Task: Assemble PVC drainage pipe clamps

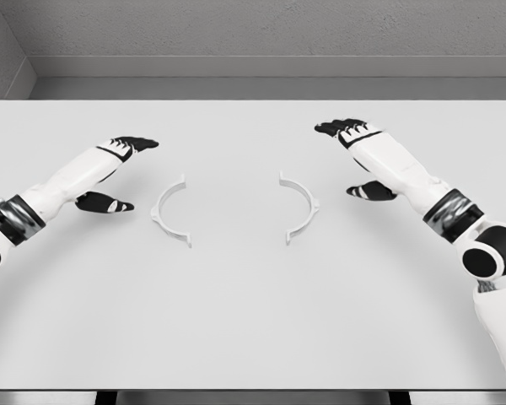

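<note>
Two white half-ring clamp pieces lie flat on the white table (253,312). The left clamp half (165,211) curves with its opening toward the right. The right clamp half (304,207) curves with its opening toward the left. A gap of bare table separates them. My left hand (118,173) hovers to the left of the left half, fingers spread, thumb low, holding nothing. My right hand (358,160) hovers to the right of the right half, fingers extended, thumb low, holding nothing.
The table's far edge lies short of a grey wall (253,34) at the back. The near table edge (253,390) runs along the bottom of the view.
</note>
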`<action>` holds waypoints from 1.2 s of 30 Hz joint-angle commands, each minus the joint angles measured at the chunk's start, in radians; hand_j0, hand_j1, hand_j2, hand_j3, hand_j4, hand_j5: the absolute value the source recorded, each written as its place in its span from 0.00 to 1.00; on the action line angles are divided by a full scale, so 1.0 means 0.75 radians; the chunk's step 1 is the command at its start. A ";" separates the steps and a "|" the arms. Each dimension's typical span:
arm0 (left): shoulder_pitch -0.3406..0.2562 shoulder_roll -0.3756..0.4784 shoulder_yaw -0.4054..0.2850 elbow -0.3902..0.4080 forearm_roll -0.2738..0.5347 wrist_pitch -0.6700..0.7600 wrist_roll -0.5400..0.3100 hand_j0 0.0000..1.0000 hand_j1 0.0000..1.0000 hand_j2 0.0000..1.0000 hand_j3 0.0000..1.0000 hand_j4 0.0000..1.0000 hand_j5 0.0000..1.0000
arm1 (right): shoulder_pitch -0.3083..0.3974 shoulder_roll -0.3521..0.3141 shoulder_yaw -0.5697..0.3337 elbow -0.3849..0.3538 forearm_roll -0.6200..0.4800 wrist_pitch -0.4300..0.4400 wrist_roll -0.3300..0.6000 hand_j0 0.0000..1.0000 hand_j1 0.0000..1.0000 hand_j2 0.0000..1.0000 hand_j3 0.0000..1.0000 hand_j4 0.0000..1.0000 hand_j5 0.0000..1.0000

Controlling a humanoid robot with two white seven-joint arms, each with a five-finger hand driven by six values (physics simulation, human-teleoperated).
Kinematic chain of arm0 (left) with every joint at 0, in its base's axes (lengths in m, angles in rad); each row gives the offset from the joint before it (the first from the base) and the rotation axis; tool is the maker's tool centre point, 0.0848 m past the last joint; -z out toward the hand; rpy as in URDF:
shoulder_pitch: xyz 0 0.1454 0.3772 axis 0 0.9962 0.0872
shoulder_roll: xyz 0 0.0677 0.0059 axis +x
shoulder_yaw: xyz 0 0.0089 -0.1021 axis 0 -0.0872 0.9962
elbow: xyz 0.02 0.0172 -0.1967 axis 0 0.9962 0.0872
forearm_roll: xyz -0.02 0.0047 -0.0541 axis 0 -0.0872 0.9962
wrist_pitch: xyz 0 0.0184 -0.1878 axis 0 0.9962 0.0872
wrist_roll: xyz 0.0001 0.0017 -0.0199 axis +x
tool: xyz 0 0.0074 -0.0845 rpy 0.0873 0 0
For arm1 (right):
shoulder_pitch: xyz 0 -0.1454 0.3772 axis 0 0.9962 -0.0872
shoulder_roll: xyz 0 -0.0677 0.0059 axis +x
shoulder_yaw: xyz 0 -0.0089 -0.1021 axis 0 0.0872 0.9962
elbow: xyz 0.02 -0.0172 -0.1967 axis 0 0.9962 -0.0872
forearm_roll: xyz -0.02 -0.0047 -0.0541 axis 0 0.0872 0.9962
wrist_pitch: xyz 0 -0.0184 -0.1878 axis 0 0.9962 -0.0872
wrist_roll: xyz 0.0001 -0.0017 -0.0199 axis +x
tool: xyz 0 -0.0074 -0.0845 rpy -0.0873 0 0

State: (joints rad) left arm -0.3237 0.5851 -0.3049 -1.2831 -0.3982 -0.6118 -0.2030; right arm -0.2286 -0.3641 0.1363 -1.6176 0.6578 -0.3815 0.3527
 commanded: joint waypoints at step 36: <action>-0.035 -0.107 -0.039 0.122 0.007 0.001 0.001 1.00 1.00 1.00 1.00 1.00 1.00 | -0.117 0.126 0.125 0.293 0.098 0.008 -0.018 1.00 1.00 1.00 1.00 1.00 1.00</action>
State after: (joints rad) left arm -0.3497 0.5109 -0.3342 -1.1940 -0.3999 -0.6117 -0.2030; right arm -0.3160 -0.2723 0.2230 -1.3974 0.7344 -0.3768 0.3394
